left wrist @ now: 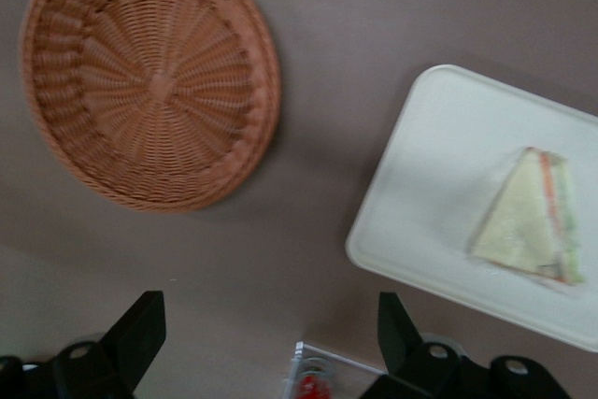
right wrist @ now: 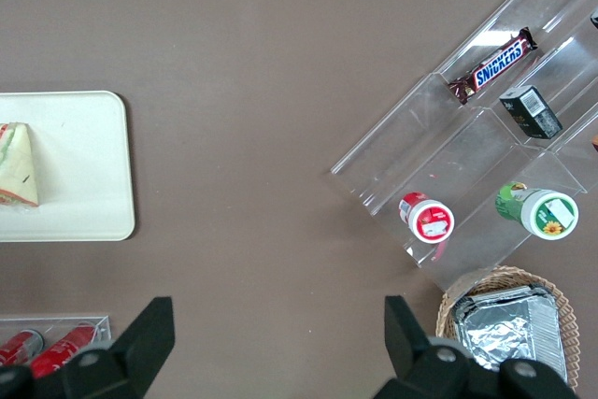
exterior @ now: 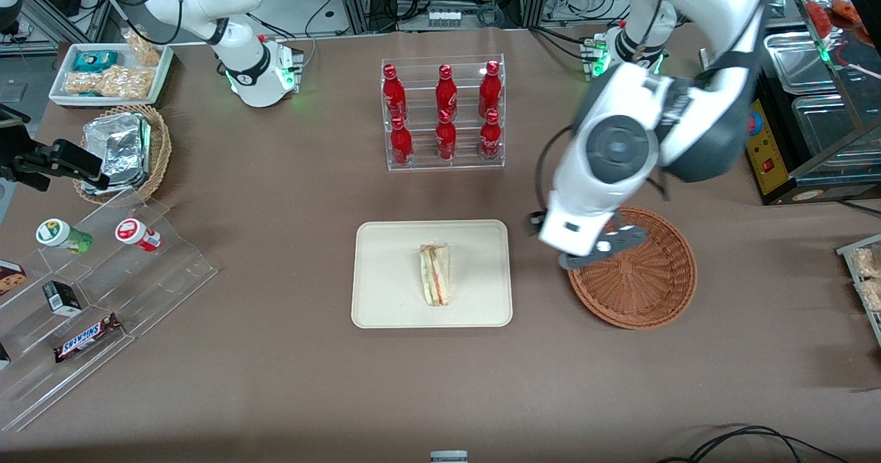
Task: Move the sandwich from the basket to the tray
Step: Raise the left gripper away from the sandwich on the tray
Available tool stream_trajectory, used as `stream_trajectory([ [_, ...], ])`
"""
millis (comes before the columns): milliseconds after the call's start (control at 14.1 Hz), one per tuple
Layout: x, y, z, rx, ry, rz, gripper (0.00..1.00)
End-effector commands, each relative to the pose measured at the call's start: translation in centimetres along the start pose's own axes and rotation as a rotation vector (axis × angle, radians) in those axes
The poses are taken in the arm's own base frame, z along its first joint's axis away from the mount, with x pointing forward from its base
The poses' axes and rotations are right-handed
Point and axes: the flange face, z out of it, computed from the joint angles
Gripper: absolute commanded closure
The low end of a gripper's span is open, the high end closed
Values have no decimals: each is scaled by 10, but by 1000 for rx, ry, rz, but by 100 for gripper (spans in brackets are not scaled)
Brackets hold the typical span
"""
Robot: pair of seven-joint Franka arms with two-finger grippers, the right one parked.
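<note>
The sandwich stands on its edge in clear wrap near the middle of the cream tray. It also shows in the left wrist view on the tray, and in the right wrist view. The reddish-brown wicker basket is empty and stands beside the tray, toward the working arm's end; its bare weave shows in the left wrist view. My gripper hangs in the air over the basket's rim on the tray's side. It is open and empty, its fingers wide apart.
A clear rack of red bottles stands farther from the front camera than the tray. A tan basket with foil packs, a white snack tray and a clear stepped stand lie toward the parked arm's end.
</note>
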Motion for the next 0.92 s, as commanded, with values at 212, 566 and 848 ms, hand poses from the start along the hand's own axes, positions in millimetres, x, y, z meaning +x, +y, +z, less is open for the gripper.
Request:
stream_trajectory([
  [212,-12,-163,-28,15,-26,153,0],
  [566,3,-264,-57,-6,-67,295,0],
  [848,15,-301,-98,-41,22,325,0],
])
